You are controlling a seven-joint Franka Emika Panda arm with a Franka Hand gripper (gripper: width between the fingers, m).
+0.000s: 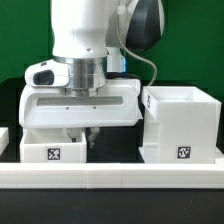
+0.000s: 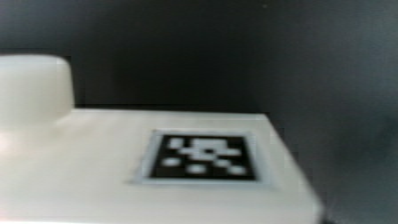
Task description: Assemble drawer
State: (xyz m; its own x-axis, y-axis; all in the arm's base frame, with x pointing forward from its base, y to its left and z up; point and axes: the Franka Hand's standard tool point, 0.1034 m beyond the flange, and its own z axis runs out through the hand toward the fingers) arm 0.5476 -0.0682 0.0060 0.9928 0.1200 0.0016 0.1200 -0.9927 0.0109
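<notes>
The white arm (image 1: 85, 40) is seen lowered over the dark surface (image 1: 118, 152). Its wide white hand body (image 1: 80, 105) fills the middle of the exterior view, and the jaws are pointed down beneath it. A long low white wall (image 1: 110, 180) is laid across the front, nearer the camera than the jaws. Of the drawer, the taller open-top box (image 1: 180, 120) is stood upright beside the jaws, on the exterior view's right and apart from them. The small tray (image 1: 40, 148) is set low on the jaws' other side, with its right wall standing between them; contact cannot be judged. The jaws are parted a little, and nothing is held yet. A black-and-white tag (image 1: 183, 152) is carried on the box's front and a second tag (image 1: 54, 154) on the tray's front. In the wrist view a flat white face (image 2: 80, 150) bearing a blurred tag (image 2: 208, 158) is shown close beneath the jaws.
</notes>
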